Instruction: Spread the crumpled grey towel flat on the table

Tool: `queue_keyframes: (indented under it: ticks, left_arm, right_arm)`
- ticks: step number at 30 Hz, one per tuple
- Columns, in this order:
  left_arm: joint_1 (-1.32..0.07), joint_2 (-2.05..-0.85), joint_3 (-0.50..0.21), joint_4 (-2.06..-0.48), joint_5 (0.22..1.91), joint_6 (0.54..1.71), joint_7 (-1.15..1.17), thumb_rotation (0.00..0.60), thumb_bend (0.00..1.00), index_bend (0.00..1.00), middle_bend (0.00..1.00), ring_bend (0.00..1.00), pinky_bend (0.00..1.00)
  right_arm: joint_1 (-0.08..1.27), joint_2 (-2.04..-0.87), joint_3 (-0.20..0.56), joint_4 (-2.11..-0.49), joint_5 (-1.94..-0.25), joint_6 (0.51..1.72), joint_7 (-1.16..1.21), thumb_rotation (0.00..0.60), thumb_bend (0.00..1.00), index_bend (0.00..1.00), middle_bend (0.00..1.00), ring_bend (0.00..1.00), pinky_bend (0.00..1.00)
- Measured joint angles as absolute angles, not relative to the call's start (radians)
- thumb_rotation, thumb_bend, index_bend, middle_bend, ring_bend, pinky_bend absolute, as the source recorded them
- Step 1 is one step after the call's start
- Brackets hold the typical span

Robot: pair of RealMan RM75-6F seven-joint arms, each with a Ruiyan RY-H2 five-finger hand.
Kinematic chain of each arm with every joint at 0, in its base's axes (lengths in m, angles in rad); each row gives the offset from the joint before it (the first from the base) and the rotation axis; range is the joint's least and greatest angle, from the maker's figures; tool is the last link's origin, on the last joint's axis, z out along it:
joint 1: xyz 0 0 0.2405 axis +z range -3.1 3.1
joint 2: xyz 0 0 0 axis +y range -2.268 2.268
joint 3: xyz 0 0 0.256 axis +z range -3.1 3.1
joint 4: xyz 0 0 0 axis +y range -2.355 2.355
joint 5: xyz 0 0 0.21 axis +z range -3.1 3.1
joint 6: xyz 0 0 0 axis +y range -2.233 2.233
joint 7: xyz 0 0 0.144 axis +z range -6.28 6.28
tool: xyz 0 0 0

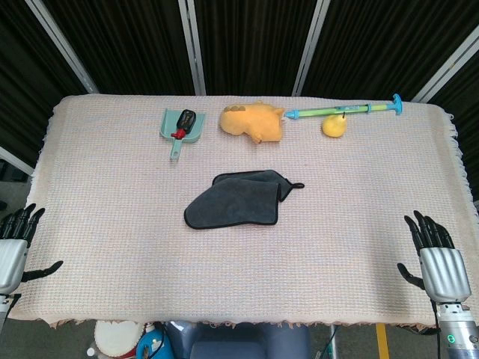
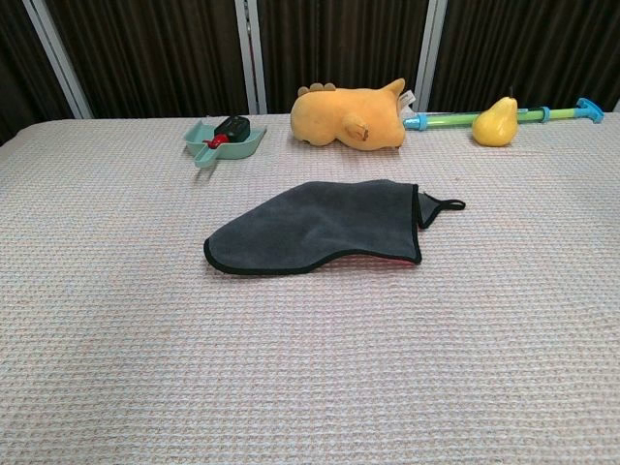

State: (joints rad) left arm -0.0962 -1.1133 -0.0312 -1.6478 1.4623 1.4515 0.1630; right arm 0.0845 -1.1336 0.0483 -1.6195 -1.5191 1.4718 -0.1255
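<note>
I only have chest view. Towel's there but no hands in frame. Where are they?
Observer: In head view the left hand sits at the table's near left edge, off the grey towel, holding nothing, fingers apart.
Operator: Right one?
Observer: The right hand is at the near right edge, also holding nothing, fingers apart.
Operator: Towel outline from above?
Observer: From above it looks folded over on itself, rounded at the left end, with its hanging loop poking out at the upper right.
Operator: Anything near the table's front edge?
Observer: Below the front edge, near left, a white disc and a blue bottle show under the table cover.
</note>
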Motion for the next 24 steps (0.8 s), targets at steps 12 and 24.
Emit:
queue_keyframes:
  ticks: [12,24]
  left_arm:
    - [-0.097,-1.111,-0.031,-1.652,1.464,1.45,0.162,0.6,0.0,0.0,0.0,0.0,0.08]
    - [-0.1,-1.117,-0.033,-1.646,1.458,1.448,0.163,0.6,0.0,0.0,0.0,0.0,0.08]
  right_arm:
    - [0.083,-1.129,0.043,-1.621,-1.526,1.471,-0.121,0.6,0.27,0.0,0.0,0.0,0.12]
    - [0.085,-1.13,0.039,-1.627,-1.521,1.459,-0.135,0.6,0.27,0.0,0.0,0.0,0.12]
